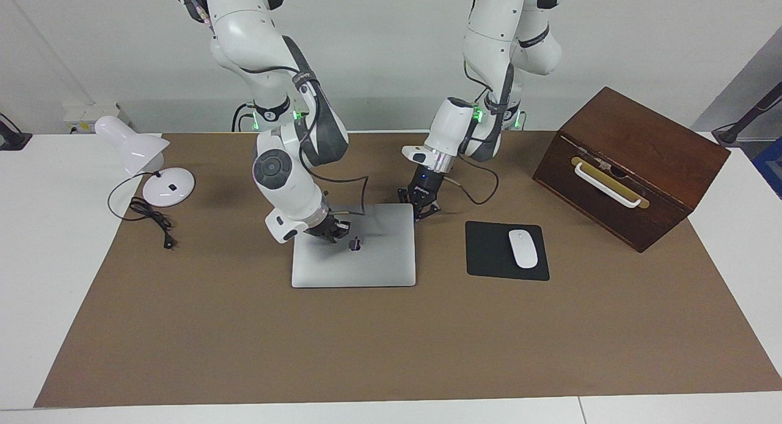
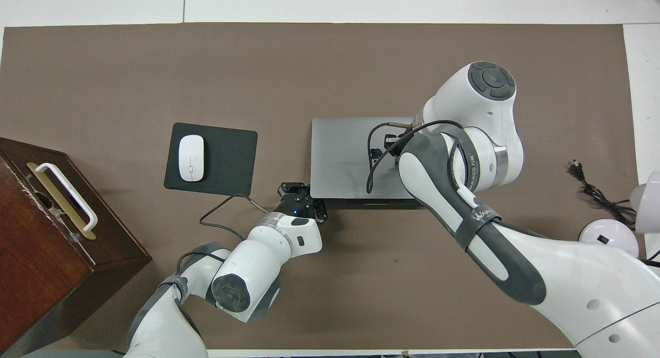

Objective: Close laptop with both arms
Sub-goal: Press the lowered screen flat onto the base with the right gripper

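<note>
The silver-grey laptop lies in the middle of the brown mat, its lid with the dark apple logo almost flat on the base. In the overhead view, a thin dark strip of the base shows along the laptop's edge nearest the robots. My right gripper rests on the lid beside the logo; from overhead it is partly hidden by its own arm. My left gripper is at the laptop's corner nearest the robots, toward the left arm's end; it also shows from overhead.
A black mouse pad with a white mouse lies beside the laptop toward the left arm's end. A brown wooden box with a white handle stands at that end. A white desk lamp and its cable are at the right arm's end.
</note>
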